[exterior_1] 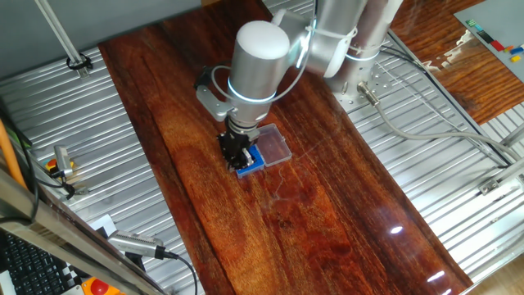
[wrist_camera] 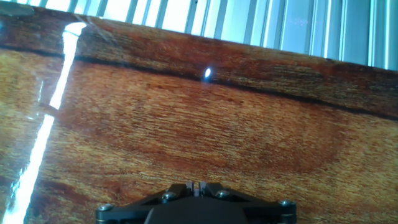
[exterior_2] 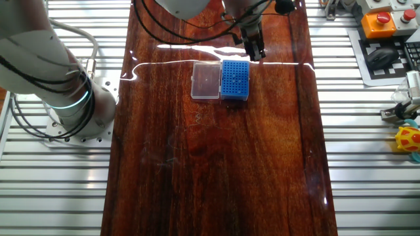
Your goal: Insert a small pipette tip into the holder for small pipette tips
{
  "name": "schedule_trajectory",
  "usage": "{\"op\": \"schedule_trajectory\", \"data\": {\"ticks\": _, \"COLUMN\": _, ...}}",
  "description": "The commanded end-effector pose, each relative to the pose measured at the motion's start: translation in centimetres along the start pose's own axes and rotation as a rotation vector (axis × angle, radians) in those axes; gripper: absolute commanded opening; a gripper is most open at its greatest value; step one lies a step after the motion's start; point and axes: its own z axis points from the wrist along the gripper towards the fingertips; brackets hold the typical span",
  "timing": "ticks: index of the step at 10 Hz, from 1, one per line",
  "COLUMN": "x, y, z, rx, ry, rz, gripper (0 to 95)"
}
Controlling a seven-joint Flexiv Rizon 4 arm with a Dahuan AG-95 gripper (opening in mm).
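The holder for small pipette tips (exterior_2: 235, 79) is a small blue square rack on the wooden table, and it also shows in both fixed views (exterior_1: 252, 161). Its clear lid panel (exterior_2: 205, 81) lies flat beside it. My gripper (exterior_2: 254, 51) hangs above the table just past the rack's far right corner. In one fixed view the gripper (exterior_1: 237, 152) partly covers the rack. In the hand view the fingertips (wrist_camera: 189, 185) stand almost together, with a thin pale sliver between them that looks like the small pipette tip. The rack is out of the hand view.
The dark wooden table (exterior_2: 216, 164) lies between ribbed metal surfaces (exterior_2: 374, 164). The arm's base (exterior_2: 65, 98) stands at the left. A button box (exterior_2: 384, 23) and a yellow toy (exterior_2: 408, 141) sit at the right.
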Motion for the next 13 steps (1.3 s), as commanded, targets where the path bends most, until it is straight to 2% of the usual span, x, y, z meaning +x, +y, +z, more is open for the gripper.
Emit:
{"op": "schedule_trajectory", "data": {"ticks": 1, "x": 0.6, "y": -0.2, "z": 0.1, "rx": 0.003, "ry": -0.006, "rz": -0.007, "gripper": 0.0}}
{"op": "schedule_trajectory", "data": {"ticks": 2, "x": 1.0, "y": -0.2, "z": 0.1, "rx": 0.004, "ry": -0.011, "rz": -0.01, "gripper": 0.0}}
{"op": "schedule_trajectory", "data": {"ticks": 5, "x": 1.3, "y": -0.2, "z": 0.0, "rx": 0.008, "ry": -0.029, "rz": -0.013, "gripper": 0.0}}
{"op": "schedule_trajectory", "data": {"ticks": 9, "x": 1.2, "y": -0.4, "z": 0.0, "rx": 0.014, "ry": -0.026, "rz": -0.02, "gripper": 0.0}}
{"op": "schedule_trajectory", "data": {"ticks": 11, "x": 1.2, "y": -1.3, "z": 0.3, "rx": 0.004, "ry": 0.013, "rz": -0.063, "gripper": 0.0}}
{"op": "schedule_trajectory", "data": {"ticks": 13, "x": 1.3, "y": -1.6, "z": 0.4, "rx": 0.001, "ry": 0.023, "rz": -0.074, "gripper": 0.0}}
